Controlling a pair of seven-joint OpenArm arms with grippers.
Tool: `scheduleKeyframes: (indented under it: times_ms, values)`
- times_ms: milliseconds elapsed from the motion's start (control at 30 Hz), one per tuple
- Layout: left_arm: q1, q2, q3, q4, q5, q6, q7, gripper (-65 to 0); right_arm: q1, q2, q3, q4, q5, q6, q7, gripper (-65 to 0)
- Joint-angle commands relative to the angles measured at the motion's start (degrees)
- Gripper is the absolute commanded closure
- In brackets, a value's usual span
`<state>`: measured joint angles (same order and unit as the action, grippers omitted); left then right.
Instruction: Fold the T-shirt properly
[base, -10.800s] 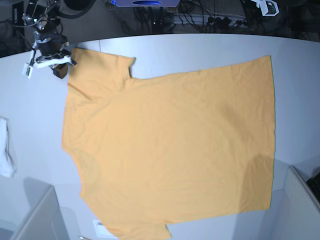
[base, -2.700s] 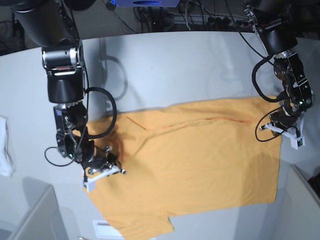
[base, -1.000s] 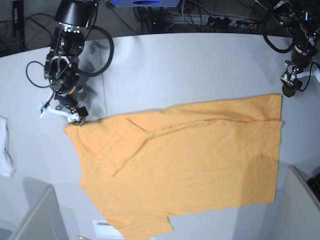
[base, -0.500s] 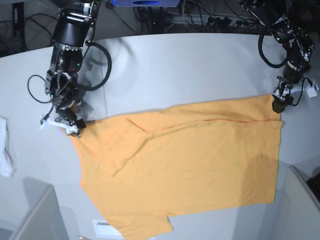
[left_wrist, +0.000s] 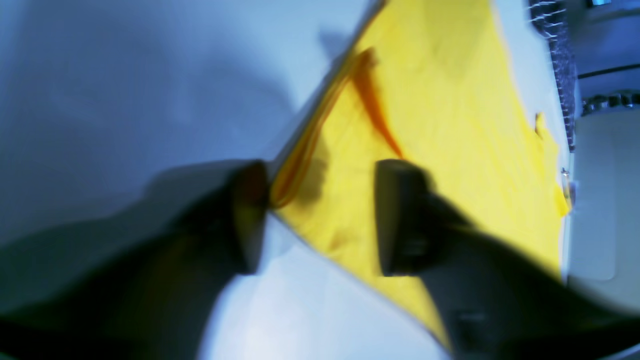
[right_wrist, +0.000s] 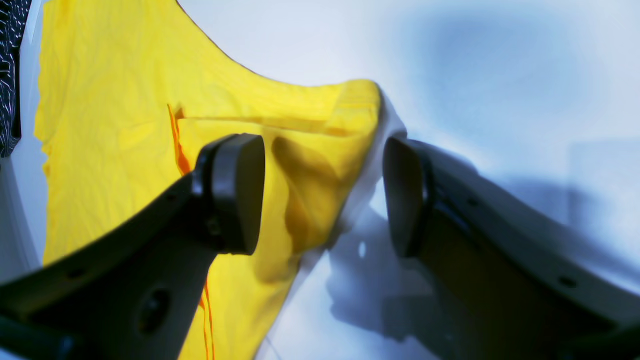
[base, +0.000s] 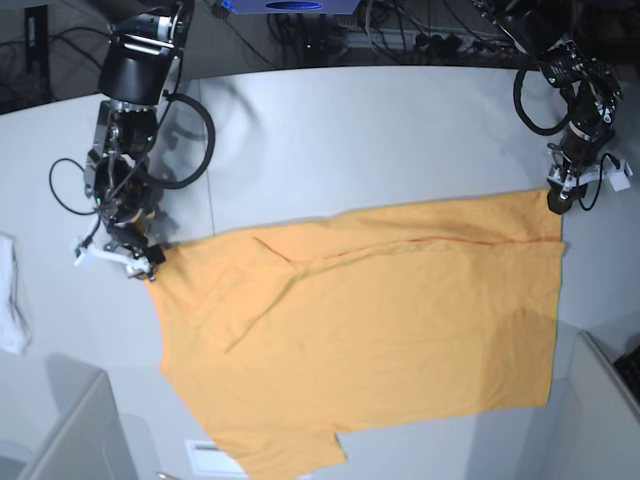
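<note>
Base view shows the T-shirt spread over the pale grey desk, its far part doubled toward the near side so that a straight fold runs along the far edge from one side to the other. A short sleeve sticks out at the near edge, close to a small white label on the desk. A white cloth lies at the view's left edge, well apart from the shirt.

At the view's left, the right hand is down at the shirt's folded corner. Its wrist camera shows the two dark fingers spread wide, one over the yellow fabric and the other over bare desk, with the raised, curled corner of the shirt between them; neither pad presses the cloth, so this hand is released.

At the view's right, the left hand sits at the opposite corner of the fold. Its wrist view is blurred: one finger lies at the very edge of the folded corner, the other is over the fabric, and a gap with cloth in it separates them. Whether the pads have yet clamped the corner I cannot tell
</note>
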<state>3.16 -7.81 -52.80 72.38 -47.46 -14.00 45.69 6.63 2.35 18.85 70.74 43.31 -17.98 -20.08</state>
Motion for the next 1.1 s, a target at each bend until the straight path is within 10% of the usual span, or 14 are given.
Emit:
scheduleKeyframes:
  times_ms: [0, 100, 267, 1067]
  values:
    - [-0.3, -1.0, 0.0, 0.5, 2.4, 0.5, 1.1, -15.5, 0.1, 0.2, -0.2, -0.2, 0.0, -1.2, -1.9, -32.7]
    - [-0.7, -1.3, 1.8, 1.0, 6.7, 0.5, 1.1, -1.0, 0.1, 0.2, -0.2, -0.3, -0.1, -0.9, -1.9, -20.9]
    - [-1.4, -1.3, 2.6, 0.9, 9.4, 0.3, 1.1, 0.0, 0.5, 0.5, 0.1, -0.3, -0.2, 6.2, -1.9, 0.0]
    - [10.3, -6.4, 2.4, 15.3, 9.1, 0.1, 7.4, 0.0, -13.1, 4.0, 1.8, 17.0, 0.3, 6.8, -7.8, 0.0]
